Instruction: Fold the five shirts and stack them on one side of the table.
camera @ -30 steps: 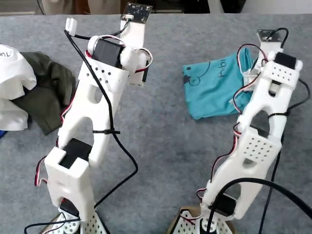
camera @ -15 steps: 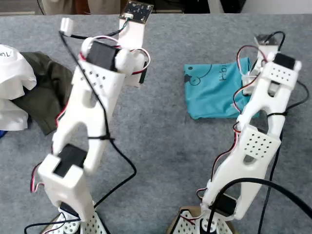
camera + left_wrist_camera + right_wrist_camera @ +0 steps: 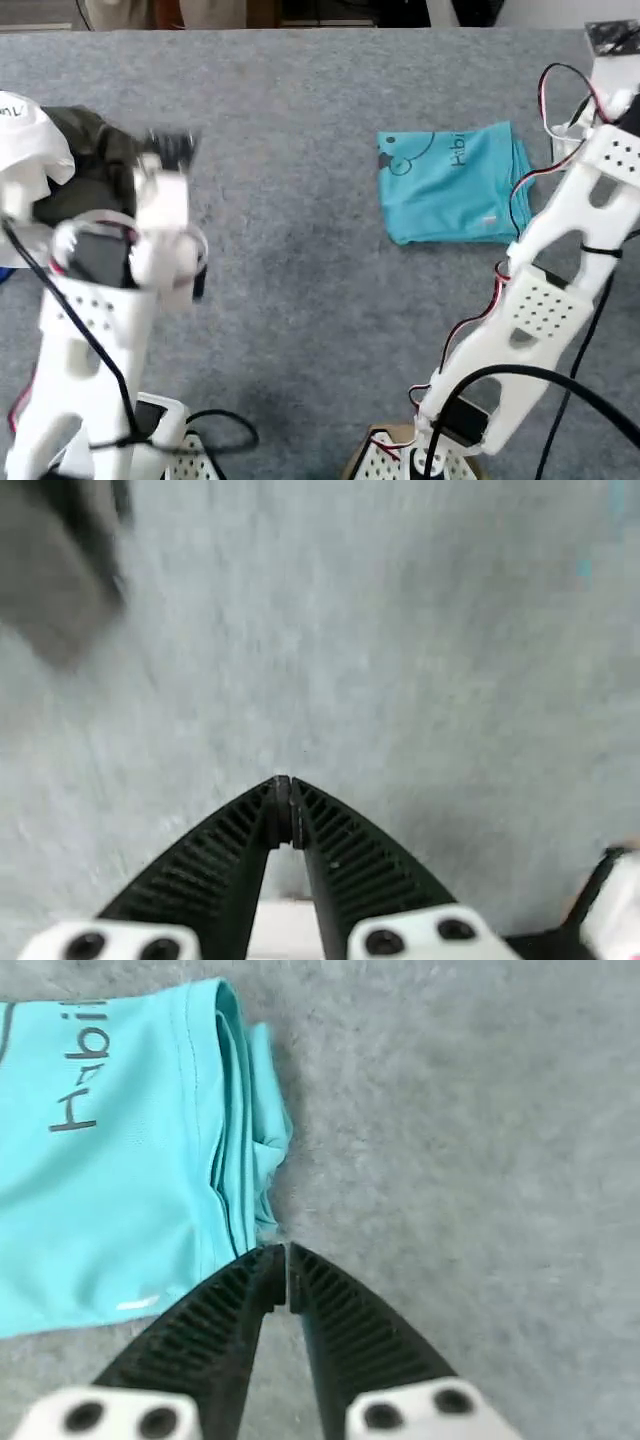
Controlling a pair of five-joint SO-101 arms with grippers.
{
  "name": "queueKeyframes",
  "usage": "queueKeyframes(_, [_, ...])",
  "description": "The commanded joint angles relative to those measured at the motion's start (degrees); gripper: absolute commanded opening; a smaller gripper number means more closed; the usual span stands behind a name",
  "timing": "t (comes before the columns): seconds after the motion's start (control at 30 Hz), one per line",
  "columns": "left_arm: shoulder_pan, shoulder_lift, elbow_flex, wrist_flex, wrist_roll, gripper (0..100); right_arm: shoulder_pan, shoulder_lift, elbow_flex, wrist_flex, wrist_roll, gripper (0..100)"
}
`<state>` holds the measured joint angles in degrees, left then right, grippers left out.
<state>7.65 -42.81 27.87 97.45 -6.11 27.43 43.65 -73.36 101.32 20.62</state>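
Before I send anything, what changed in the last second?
The left arm swung from mid-table toward the crumpled white shirt and dark olive shirt. The right arm drew outward off the folded teal shirt; the right gripper is shut beside it. The teal shirt settled flatter; the other shirts stayed put.

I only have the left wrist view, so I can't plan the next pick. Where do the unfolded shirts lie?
Observer: In the high view, a crumpled white shirt and a dark shirt lie overlapping at the left edge of the table.
Operator: Is anything folded yet?
Observer: One teal shirt lies folded on the right half.
Operator: Is anything near it?
Observer: The right claw is shut and empty, with its tips beside that shirt's layered edge.
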Motion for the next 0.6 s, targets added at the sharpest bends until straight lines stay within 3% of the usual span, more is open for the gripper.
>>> queueKeyframes(0.0, [-1.4,-9.7,18.9,-6.9,-0.4,2,-0.6,-11.6,5.6,1.1,3.6,0.4])
queueKeyframes(0.2, [-12.0,-20.9,32.2,-23.6,-0.3,2,-5.3,-29.3,25.5,1.0,6.7,0.4])
queueKeyframes(0.33, [-15.0,-26.2,44.3,-36.8,-0.3,2,-8.6,-38.4,41.3,-1.1,6.3,0.4])
queueKeyframes(0.57, [-11.3,-32.1,54.4,-38.3,-0.3,11,-12.2,-56.4,78.7,-19.9,6.7,0.5])
